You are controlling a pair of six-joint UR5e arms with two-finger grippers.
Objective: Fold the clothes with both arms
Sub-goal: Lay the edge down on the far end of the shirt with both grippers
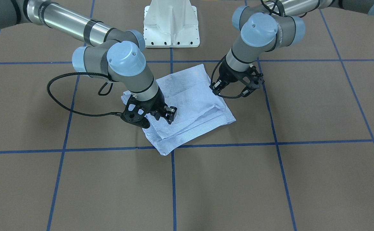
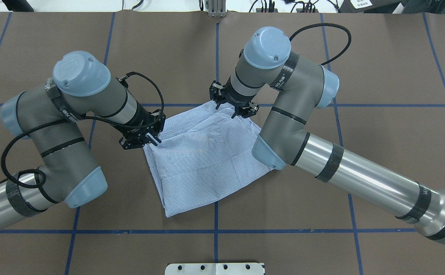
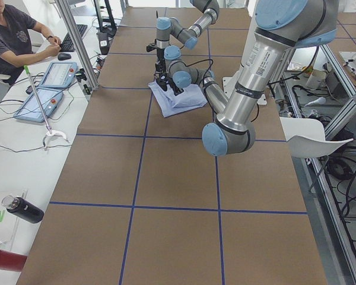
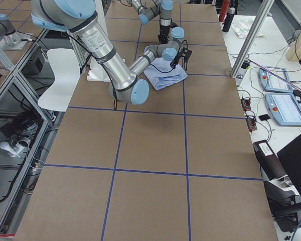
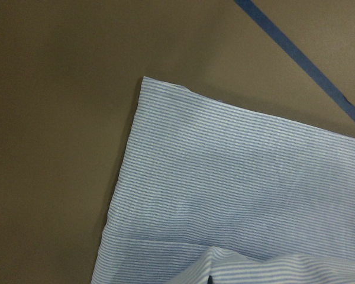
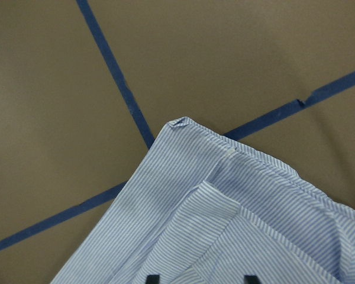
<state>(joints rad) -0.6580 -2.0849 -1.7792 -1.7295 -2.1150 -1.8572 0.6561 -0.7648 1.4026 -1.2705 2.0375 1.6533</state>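
The light blue-and-white striped shirt [image 2: 199, 160] lies folded into a rough square on the brown table [image 2: 321, 183], also in the front view [image 1: 190, 96]. My left gripper [image 2: 152, 138] is at the shirt's left corner [image 5: 236, 171], and its fingers look shut on a raised fold of cloth; it also shows in the front view [image 1: 216, 87]. My right gripper [image 2: 228, 107] is over the shirt's far corner [image 6: 236, 225]. It is open, with its two fingertips [image 6: 152, 279] apart over the cloth, and it shows in the front view [image 1: 169, 115]. Buttons, collar and label are hidden.
The white pedestal base [image 1: 171, 25] stands behind the shirt on the robot's side. Blue tape lines [image 2: 216, 57] mark a grid on the table. An operator [image 3: 12, 35] sits at a side desk with tablets [image 3: 47, 89]. Bottles [image 3: 22, 209] lie at that desk's near end.
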